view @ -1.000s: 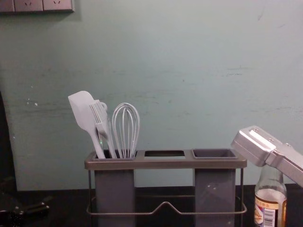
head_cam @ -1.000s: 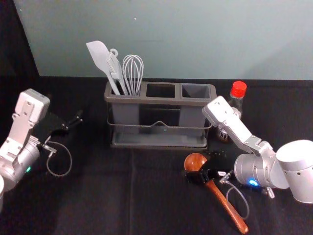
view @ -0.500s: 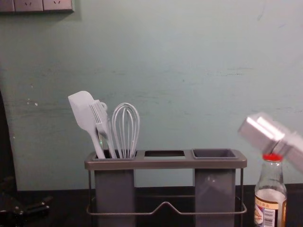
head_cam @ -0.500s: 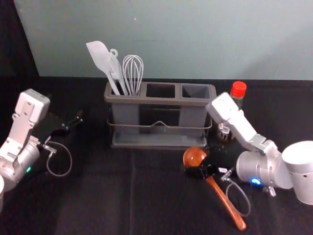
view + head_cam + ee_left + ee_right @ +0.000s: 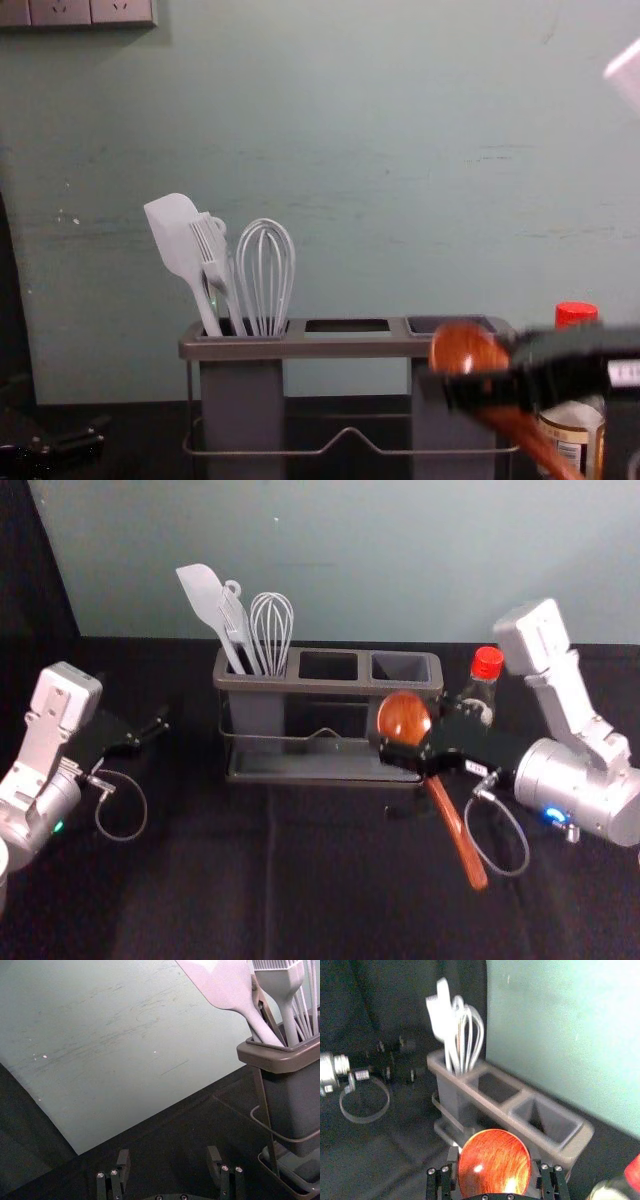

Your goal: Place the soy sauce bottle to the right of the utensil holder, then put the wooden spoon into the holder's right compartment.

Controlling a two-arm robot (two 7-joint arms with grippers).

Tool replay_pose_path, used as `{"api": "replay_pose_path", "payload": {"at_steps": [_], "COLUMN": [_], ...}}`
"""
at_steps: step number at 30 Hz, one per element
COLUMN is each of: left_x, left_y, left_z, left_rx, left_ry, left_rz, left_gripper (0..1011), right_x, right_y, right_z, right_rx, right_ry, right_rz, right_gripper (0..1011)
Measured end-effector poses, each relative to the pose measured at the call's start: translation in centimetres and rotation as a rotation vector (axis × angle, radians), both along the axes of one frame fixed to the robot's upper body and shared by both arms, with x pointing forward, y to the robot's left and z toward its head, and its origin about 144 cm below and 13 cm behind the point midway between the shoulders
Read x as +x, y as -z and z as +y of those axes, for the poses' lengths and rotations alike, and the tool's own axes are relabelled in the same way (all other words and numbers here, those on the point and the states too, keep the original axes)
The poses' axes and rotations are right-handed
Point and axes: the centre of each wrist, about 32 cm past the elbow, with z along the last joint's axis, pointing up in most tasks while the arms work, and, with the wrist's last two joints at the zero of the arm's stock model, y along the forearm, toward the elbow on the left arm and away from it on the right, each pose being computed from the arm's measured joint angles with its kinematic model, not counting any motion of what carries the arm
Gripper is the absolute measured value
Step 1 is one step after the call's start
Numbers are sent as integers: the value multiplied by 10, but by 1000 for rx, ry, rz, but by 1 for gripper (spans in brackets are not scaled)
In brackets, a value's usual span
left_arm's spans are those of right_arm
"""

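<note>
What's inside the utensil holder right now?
The left compartment of the utensil holder holds a spatula, a brush and a whisk; walls cover their lower ends. Nothing sticks out of the middle opening or the right compartment, whose bottom is hidden.

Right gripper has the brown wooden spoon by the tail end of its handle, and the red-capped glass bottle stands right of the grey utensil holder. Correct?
Not the grip: in the head view the right gripper holds the brown wooden spoon near its bowl, leaving the handle's tail end free. The red-capped glass bottle does stand right of the grey utensil holder.
</note>
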Motion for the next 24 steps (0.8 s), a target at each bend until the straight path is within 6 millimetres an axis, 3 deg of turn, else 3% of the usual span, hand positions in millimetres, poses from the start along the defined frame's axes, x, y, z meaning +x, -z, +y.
{"api": "replay_pose_path", "payload": {"at_steps": [11, 24], "left_x": [0, 0], "left_y": [0, 0], "left_z": [0, 0], "left_rx": [0, 0], "left_ry": [0, 0], "left_rz": [0, 0], "left_gripper": [1005, 1005], "right_x": [-4, 12], "right_y": [-9, -36], "right_z": [2, 15], "right_rx": [115, 187], "right_ry": [39, 117], "right_rz": [-172, -387], "right_gripper": [840, 841]}}
